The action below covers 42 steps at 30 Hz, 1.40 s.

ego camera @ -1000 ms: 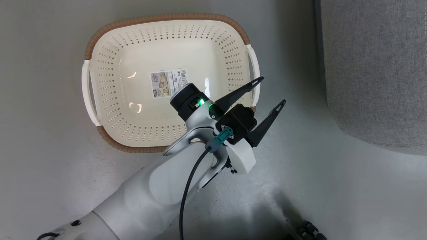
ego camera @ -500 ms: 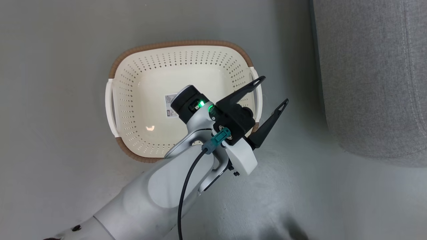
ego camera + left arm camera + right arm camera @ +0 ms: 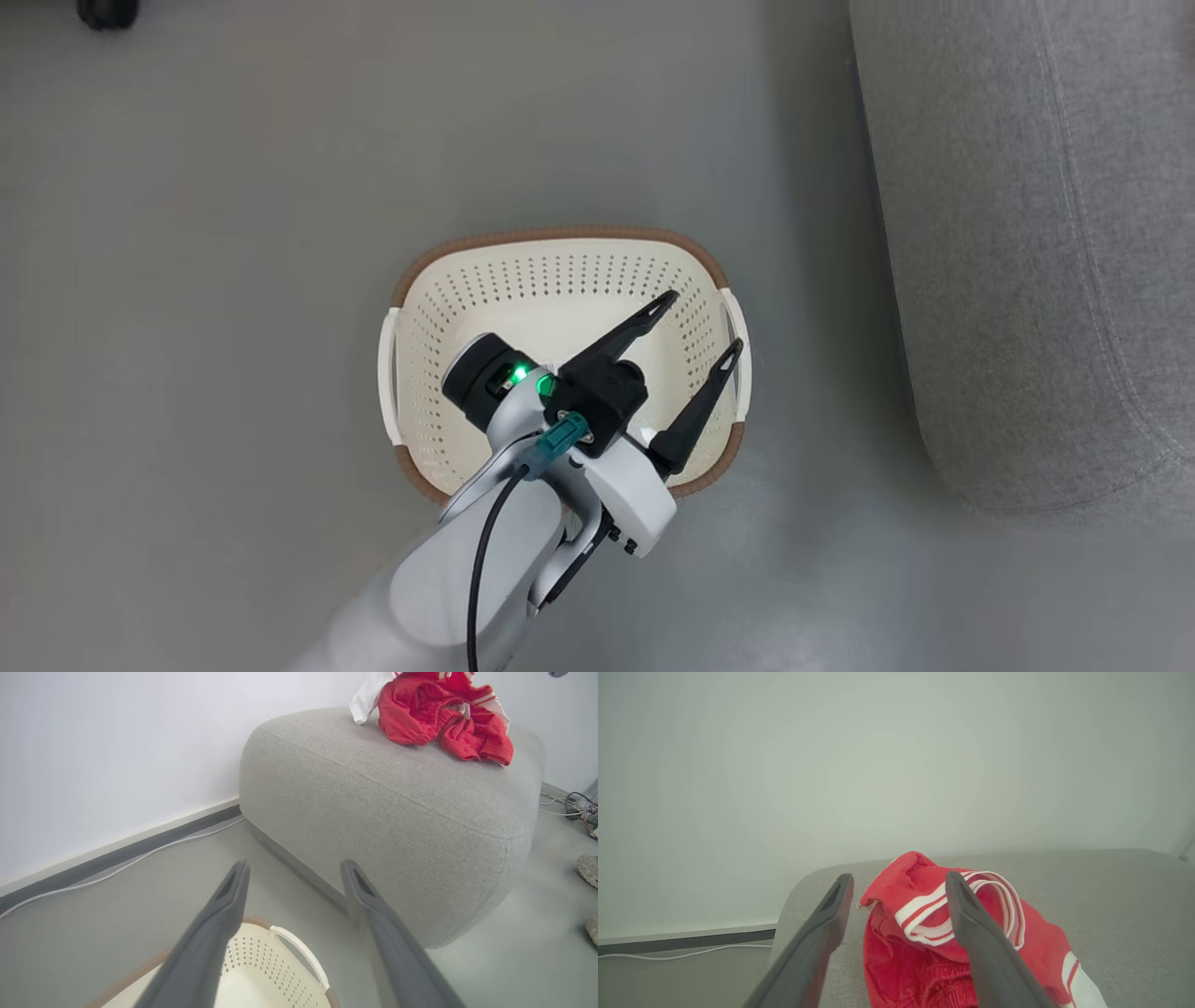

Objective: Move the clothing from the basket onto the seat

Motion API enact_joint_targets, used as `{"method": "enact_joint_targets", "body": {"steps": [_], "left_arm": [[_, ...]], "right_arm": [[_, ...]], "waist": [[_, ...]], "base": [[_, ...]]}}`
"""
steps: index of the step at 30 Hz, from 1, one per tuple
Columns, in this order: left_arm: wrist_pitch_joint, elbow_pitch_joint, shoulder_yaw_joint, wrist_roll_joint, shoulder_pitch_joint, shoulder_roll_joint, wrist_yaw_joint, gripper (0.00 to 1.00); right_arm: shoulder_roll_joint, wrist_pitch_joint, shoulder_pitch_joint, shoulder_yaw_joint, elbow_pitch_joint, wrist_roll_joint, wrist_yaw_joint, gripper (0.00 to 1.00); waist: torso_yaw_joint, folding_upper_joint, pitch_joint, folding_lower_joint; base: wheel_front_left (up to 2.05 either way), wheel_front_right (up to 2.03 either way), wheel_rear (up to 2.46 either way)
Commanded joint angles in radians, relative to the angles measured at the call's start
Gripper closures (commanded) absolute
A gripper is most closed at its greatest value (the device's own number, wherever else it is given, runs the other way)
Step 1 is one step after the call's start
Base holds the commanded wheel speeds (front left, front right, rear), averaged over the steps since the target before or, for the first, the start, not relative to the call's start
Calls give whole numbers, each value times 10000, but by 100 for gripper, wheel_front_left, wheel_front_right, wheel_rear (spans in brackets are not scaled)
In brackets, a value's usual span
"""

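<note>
The clothing (image 3: 434, 716) lies in one bunched red heap with white stripes on top of the seat (image 3: 373, 798), close to its rounded corner; how many pieces make up the heap (image 3: 920, 956) cannot be told. The seat (image 3: 1027, 233) is a single large grey sofa with stitched seams, standing on the grey floor (image 3: 187, 280) against a white wall (image 3: 117, 742). One basket (image 3: 560, 235) sits on the floor near the seat but apart from it, cream with a brown rim and two white handles; what shows of its inside is bare perforated plastic with no garment in it, though the arm covers part of the bottom. In the left wrist view the basket (image 3: 275, 961) lies under the fingers. There are two claws. The left gripper (image 3: 702, 322) hangs over the basket's right side, its two dark fingers spread wide with nothing between them, pointing toward the seat (image 3: 1087, 896). The right gripper (image 3: 899, 876) is over the seat with its fingers spread too, the clothing lying just beyond them on the cushion, not pinched. A white cable (image 3: 140, 856) runs along the foot of the wall, and a pale shoe (image 3: 588, 870) shows at the edge of the floor.
</note>
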Motion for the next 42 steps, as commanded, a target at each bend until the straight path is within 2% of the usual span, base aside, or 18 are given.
{"method": "enact_joint_targets", "body": {"steps": [1, 10, 23, 25, 31, 42], "left_arm": [[-57, -182, 373, 75, 175, 5, -59, 0], [-57, 65, 1978, 452, 1504, 5, -232, 0], [-57, -182, 5232, 1014, 3526, 396, -301, 0], [-57, -312, 5960, 1121, 3974, 449, -271, 0], [-57, -712, 7257, 1446, 4795, 475, -178, 0], [-57, -1627, 8792, 1819, 6181, 194, -210, 0]], "right_arm": [[-270, -51, 535, 36, -259, -147, 29, 0], [730, -51, 1574, 109, -794, -486, 29, 0], [2057, -51, 3129, 649, -1618, -1166, 29, 0], [2334, -51, 3519, 923, -1821, -1242, 29, 0], [2817, -51, 4293, 1361, -2380, -1275, 29, 0], [3482, -51, 5634, 1485, -3049, -1473, 29, 0]], "waist": [[253, -1, -541, 0], [777, -1, -2025, 0], [1256, -1, -3796, 0], [1314, -1, -4140, 0], [1382, -1, -4568, 0], [1390, -1, -4968, 0]], "base": [[0, 0, 0], [0, 0, 0], [0, 0, 0], [0, 0, 0], [0, 0, 0], [0, 0, 0]]}}
